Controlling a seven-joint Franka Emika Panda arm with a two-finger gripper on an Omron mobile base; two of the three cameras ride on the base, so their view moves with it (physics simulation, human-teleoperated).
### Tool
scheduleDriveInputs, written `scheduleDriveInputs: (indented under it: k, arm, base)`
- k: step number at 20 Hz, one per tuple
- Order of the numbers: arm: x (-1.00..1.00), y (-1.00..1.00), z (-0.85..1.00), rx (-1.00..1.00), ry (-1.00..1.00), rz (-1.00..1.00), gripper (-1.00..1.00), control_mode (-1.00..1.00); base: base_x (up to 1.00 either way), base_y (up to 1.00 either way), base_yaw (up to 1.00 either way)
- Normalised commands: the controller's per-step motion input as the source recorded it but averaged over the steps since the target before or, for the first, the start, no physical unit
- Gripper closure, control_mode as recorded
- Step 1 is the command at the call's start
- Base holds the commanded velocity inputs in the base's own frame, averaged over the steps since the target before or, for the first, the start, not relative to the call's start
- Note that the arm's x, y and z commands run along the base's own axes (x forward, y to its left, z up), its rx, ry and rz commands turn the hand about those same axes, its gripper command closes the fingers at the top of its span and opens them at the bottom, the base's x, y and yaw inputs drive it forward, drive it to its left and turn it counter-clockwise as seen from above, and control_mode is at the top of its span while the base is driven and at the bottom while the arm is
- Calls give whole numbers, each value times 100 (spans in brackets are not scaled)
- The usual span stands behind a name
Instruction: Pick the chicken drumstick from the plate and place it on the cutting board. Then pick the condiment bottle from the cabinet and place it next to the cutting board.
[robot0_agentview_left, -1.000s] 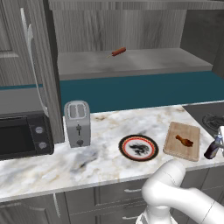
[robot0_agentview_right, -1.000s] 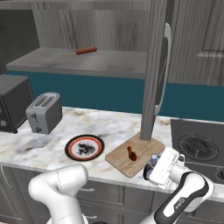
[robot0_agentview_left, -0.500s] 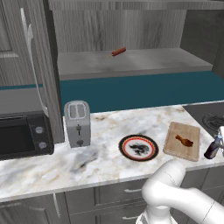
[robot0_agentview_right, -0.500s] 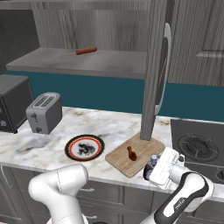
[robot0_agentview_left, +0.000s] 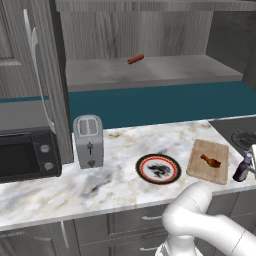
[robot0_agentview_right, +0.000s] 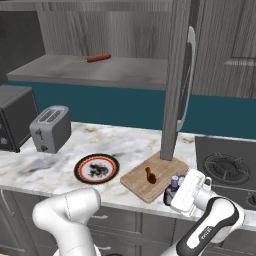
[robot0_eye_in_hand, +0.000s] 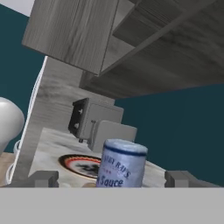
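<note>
**Bottle standing beside the board**

The gripper (robot0_agentview_right: 176, 192) is open around the condiment bottle (robot0_agentview_right: 173, 188), upright, just off the cutting board (robot0_agentview_right: 155, 176)'s right edge. The chicken drumstick (robot0_agentview_right: 150, 174) is lying on the board; the plate (robot0_agentview_right: 96, 168) is sitting bare to the board's left. To finish well, I'd say it should be leaving the bottle vertical and backing the open gripper away gently so it isn't tipping.
</note>
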Motion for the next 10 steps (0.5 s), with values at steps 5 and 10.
scheduleDriveInputs:
  k: [5, 10]
  arm:
    - [0, -3, -3, 0, 0, 0, -100, -100]
    - [-1, -5, 0, 0, 0, 0, -100, -100]
  base:
    - [0, 0, 0]
    - [0, 0, 0]
